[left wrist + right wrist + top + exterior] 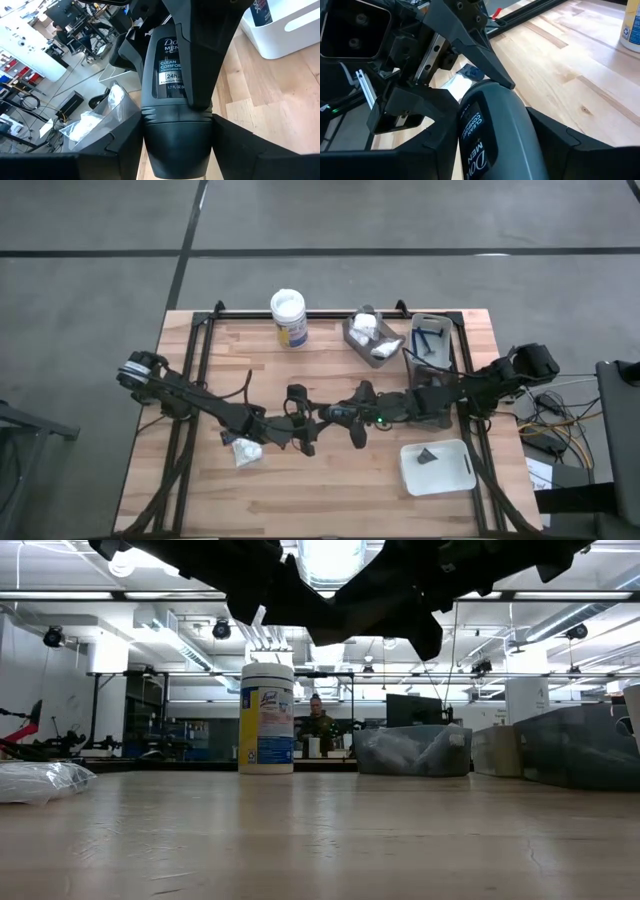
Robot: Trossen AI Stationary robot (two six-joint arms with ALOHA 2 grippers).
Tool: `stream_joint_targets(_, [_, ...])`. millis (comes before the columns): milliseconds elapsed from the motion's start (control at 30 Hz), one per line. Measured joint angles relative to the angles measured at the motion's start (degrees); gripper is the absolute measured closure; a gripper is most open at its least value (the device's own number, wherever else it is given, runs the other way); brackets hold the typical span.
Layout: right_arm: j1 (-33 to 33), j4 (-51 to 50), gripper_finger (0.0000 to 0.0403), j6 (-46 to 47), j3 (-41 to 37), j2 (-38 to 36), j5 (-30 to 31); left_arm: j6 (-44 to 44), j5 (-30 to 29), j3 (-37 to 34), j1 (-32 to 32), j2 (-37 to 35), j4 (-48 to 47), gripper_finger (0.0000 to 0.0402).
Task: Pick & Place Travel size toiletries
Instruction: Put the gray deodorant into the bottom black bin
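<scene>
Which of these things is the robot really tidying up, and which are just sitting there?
For the job:
- deodorant bottle, gripped by the right end effector, left end effector around it
- white packet on the table
- dark item in the white tray
- packets in the grey tray
- blue sticks in the clear bin

Just sitting there:
- wipes jar

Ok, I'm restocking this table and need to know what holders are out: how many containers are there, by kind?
Grey trays: 2
White tray: 1
White-lidded jar: 1
Clear bin: 1
Total: 5
</scene>
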Motion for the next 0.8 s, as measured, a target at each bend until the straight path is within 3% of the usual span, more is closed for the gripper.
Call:
stream_joint_targets(367, [0.07, -5.45, 0.0211, -0.48, 0.0, -1.16, 0.01, -3.09, 0.39, -0.09, 0.02, -0.93, -2.17, 0.0133])
stream_joint_targets(667, [0.09, -16.25, 0.0205, -0.22, -0.04, -7.79, -0.13, -8.03, 12.47, -0.54, 0.02, -6.74, -11.07, 0.0124])
stream_joint_targets(800, [0.09, -22.66, 0.0208, 1.18, -0.07, -11.77, -0.12, -10.16, 14.31, -2.74, 0.02, -7.56, -12.4, 0.0124])
